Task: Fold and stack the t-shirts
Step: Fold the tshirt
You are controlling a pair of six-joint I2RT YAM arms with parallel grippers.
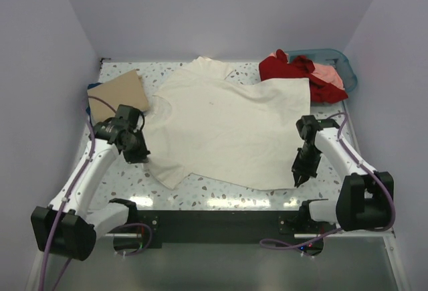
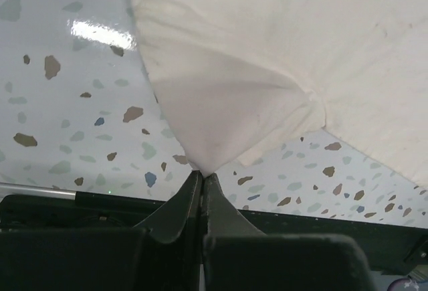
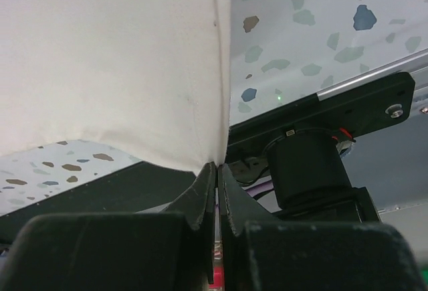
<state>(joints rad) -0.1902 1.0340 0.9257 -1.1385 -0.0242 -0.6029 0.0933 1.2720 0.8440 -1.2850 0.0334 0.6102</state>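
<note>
Fingers, both arms, nearest item: I log 2 grippers, each pressed together on cloth.

1. Left gripper (image 2: 202,174): jaws closed to a point, pinching a tip of the cream shirt (image 1: 227,127). In the overhead view this pinch sits at the near left end of the shirt, by what I take for the near sleeve.
2. Right gripper (image 3: 217,167): jaws closed, pinching the near right corner of the same shirt, where the hem meets the side edge.
3. Cream shirt: spread flat on the table (image 1: 127,184), mid-table. Its long axis runs left to right, with the neck end, as I read it, toward the left arm and the hem toward the right arm. Most of its body lies beyond both grippers, toward the far wall.
4. Each arm is nearer 1 end of the near edge, and neither reaches the far edge.
5. Judgement: the next move turns on carrying this near edge away from me over the body, both ends level so the fold line stays parallel to the long axis.
6. Others: tan shirt (image 1: 120,93) folded at far left; red shirt (image 1: 294,70) and pink shirt (image 1: 328,73) heaped at far right against the basket (image 1: 344,63).
</note>
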